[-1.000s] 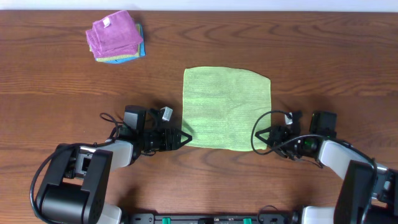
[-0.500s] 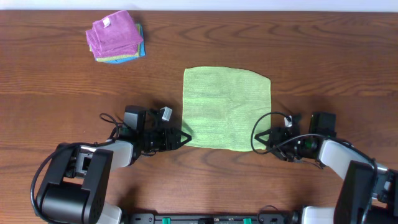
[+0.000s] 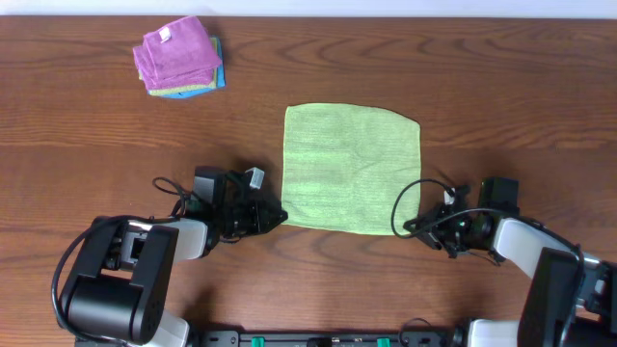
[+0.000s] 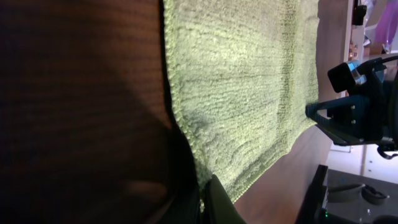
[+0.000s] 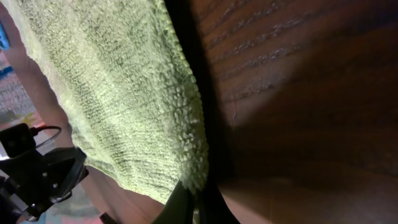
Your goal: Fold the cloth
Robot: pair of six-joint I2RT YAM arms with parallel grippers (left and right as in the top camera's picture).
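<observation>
The cloth is a lime-green square lying flat in the middle of the table. My left gripper is shut on its near left corner, and my right gripper is shut on its near right corner. In the left wrist view the cloth spreads away from the pinched corner, where my left gripper holds a sliver of green between its jaws. Seen from the right wrist, the cloth runs up to the left, its corner caught in my right gripper. Both corners still sit at table level.
A folded purple cloth with a white tag lies on a blue one at the far left of the table. The right arm shows across the cloth in the left wrist view.
Both grippers have gone from open to shut on the cloth's near corners. The left one has stayed in place at its corner; the cloth itself has not moved.
</observation>
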